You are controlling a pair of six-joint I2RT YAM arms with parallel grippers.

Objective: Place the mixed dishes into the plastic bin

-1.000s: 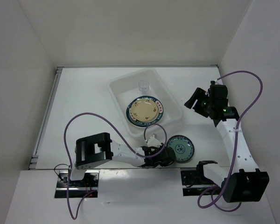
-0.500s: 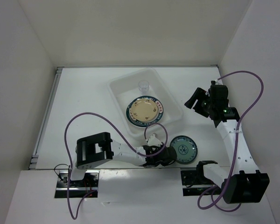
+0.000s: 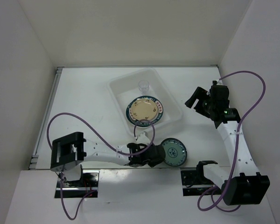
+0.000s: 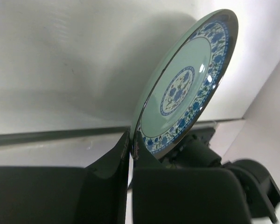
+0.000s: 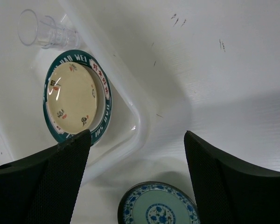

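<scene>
One teal plate (image 4: 184,88) clamped at its rim in the left pincer (image 4: 131,140) — right pincer (image 5: 135,140) apart — next: set it down outside the plastic bin (image 3: 123,91).

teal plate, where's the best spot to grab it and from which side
By its rim, edge-on from the left arm's side, where the left pincer now pinches it. The teal plate is thin, wide and tilted up, so only the rim offers a narrow enough bite.
</scene>
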